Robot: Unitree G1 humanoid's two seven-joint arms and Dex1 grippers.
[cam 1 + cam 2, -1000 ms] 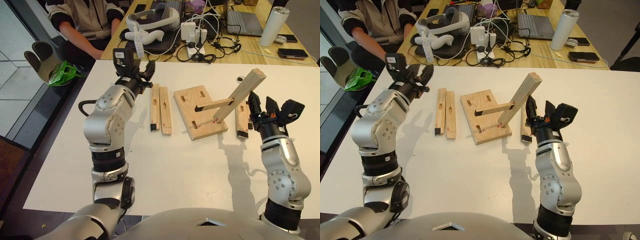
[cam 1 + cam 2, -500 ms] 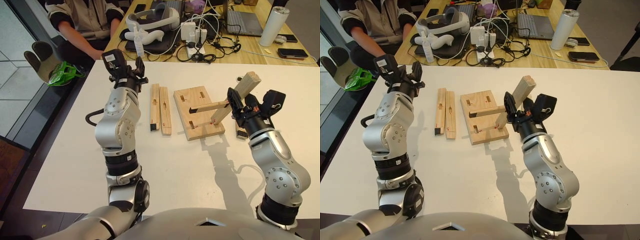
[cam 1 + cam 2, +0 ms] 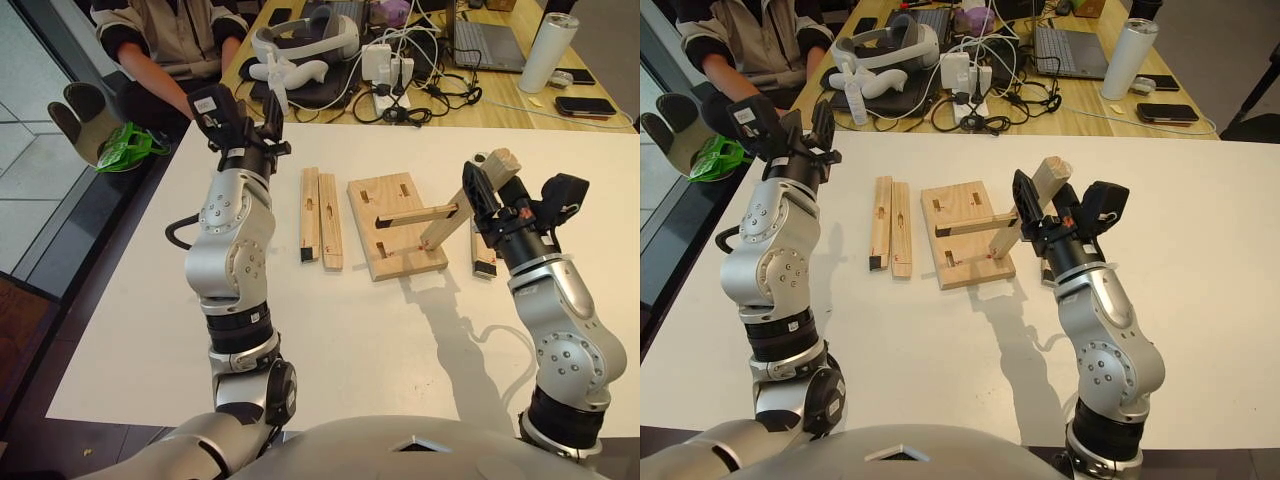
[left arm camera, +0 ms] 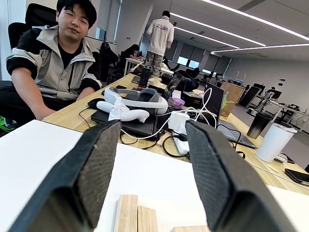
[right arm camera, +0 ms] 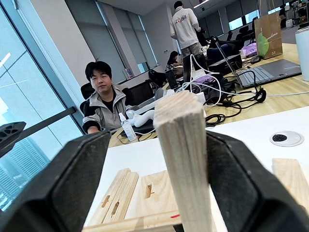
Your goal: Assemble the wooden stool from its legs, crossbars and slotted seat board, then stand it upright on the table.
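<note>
**The leg in the board**

White surface [image 3: 330, 330], with a cluttered desk behind its far edge, carries the stool parts. The seat board [image 3: 400, 262] lies flat near the middle, slots up. Just left of it, two loose legs [image 3: 320, 215] lie side by side, touching. A fourth leg [image 3: 483, 250] lies just right of the board, under the right arm.

The working leg [image 3: 445, 222] leans steeply, its foot at the board's near right slot and its top tipped to the far right. A crossbar [image 3: 410, 214] runs from it leftward over the board.

The right end effector [image 5: 159, 169] straddles this leg's upper end with its fingers apart. In the wrist view a gap shows on one side, so it does not look clamped yet. The left end effector [image 4: 152, 164] is raised over the far left of the surface, part open and empty.

The step in hand looks like bringing the right gripper around the leg, which already stands at a slant in its slot. To do this well:

- Close squarely on the leg's flat faces.
- Avoid lifting the foot, so it does not jump out of the slot.
- Watch the crossbar's free end, which may catch on the board.
- Consider steadying the board with the free left arm, since a sideways push could slide it.
</note>
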